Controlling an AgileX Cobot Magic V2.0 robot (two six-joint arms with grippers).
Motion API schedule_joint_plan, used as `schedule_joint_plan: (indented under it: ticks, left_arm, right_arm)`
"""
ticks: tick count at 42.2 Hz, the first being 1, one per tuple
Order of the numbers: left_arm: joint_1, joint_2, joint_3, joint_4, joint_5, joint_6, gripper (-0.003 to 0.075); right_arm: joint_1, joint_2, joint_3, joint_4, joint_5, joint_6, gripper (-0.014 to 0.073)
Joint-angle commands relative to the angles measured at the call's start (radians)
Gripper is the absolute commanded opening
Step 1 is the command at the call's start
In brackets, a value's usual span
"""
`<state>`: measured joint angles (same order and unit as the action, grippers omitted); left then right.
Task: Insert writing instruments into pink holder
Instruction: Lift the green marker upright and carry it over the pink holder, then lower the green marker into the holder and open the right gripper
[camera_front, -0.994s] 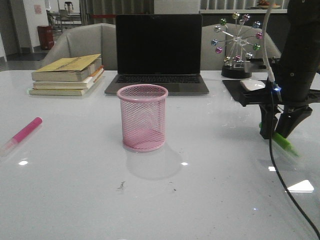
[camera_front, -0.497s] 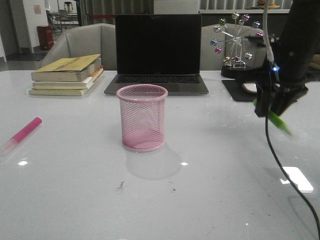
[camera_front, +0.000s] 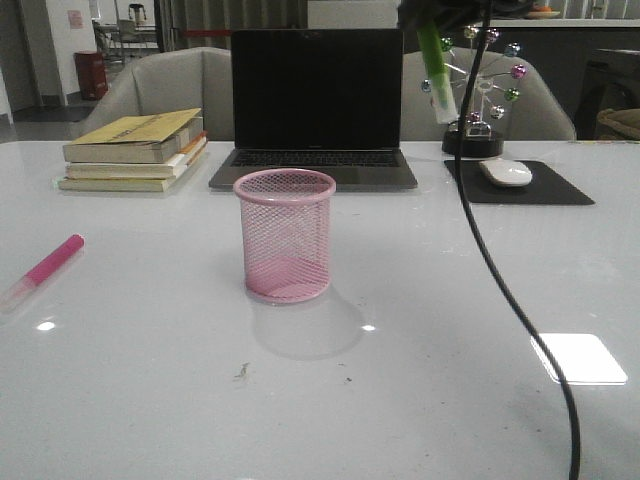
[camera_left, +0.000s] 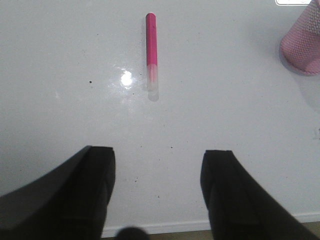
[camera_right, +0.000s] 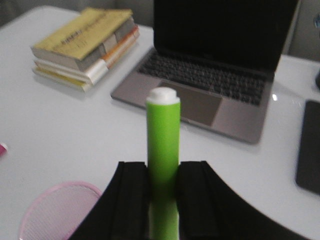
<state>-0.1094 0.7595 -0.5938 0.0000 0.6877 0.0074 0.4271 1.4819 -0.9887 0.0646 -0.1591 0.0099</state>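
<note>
Front view: glossy white worktop (camera_front: 450, 400); black laptop and stacked books at the back. Round pink wire-mesh holder (camera_front: 285, 235) stands upright and empty at centre. Bright green highlighter (camera_front: 436, 62) hangs high, right of the holder, cap down and tilted; it could catch the rim.

Left wrist view: left hand (camera_left: 159, 192) partly open, empty, above the magenta-pink highlighter (camera_left: 151, 52) lying flat.

Right wrist view: right hand (camera_right: 162, 200) clamped on the green barrel; the holder's rim sits off to one side, so a release here would likely miss.
</note>
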Motion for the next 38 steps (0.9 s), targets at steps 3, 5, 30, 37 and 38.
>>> schedule_joint_plan:
  ticks: [3,5,30,37,38]
  left_arm:
    - [-0.006,0.0,-0.035,0.0,-0.054,-0.007,0.0433]
    - [-0.006,0.0,-0.035,0.0,-0.054,-0.007,0.0433]
    - [-0.006,0.0,-0.035,0.0,-0.054,-0.007,0.0433]
    - [-0.006,0.0,-0.035,0.0,-0.054,-0.007,0.0433]
    - [-0.006,0.0,-0.035,0.0,-0.054,-0.007,0.0433]
  right_arm:
    - [0.077,-0.029,0.101,0.002,-0.455,-0.01,0.0178]
    - [0.095,-0.006,0.116,0.002,-0.531,-0.01,0.0178]
    - [0.126,0.319,0.037,-0.156,-0.888,0.047,0.0178]
    - [0.126,0.362,0.02,-0.169,-0.887,0.047,0.0178]
    - [0.126,0.367,0.02,-0.169,-0.885,0.047,0.0178]
